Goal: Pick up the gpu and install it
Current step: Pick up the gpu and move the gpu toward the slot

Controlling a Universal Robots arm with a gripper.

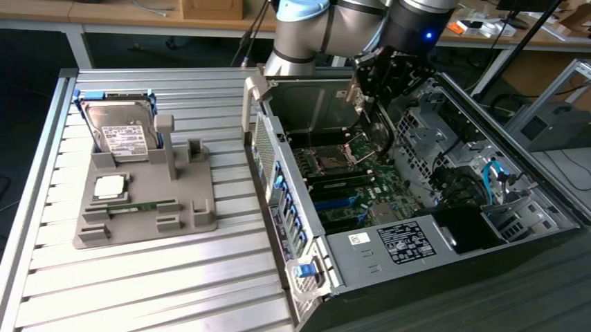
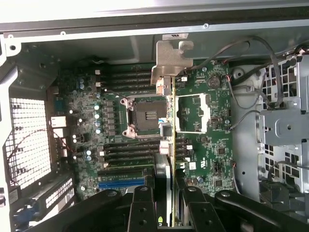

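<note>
We see gripper pinching gpu edge-on above motherboard; if it tilts, we risk metal end striking case, contacts scraping board.

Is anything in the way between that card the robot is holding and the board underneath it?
Nothing visible. The fingers grip the gpu edge-on over the motherboard, and the space beneath it looks free; the loose cables lie off to one side.

The gpu above the motherboard — which lies in the case.
</note>
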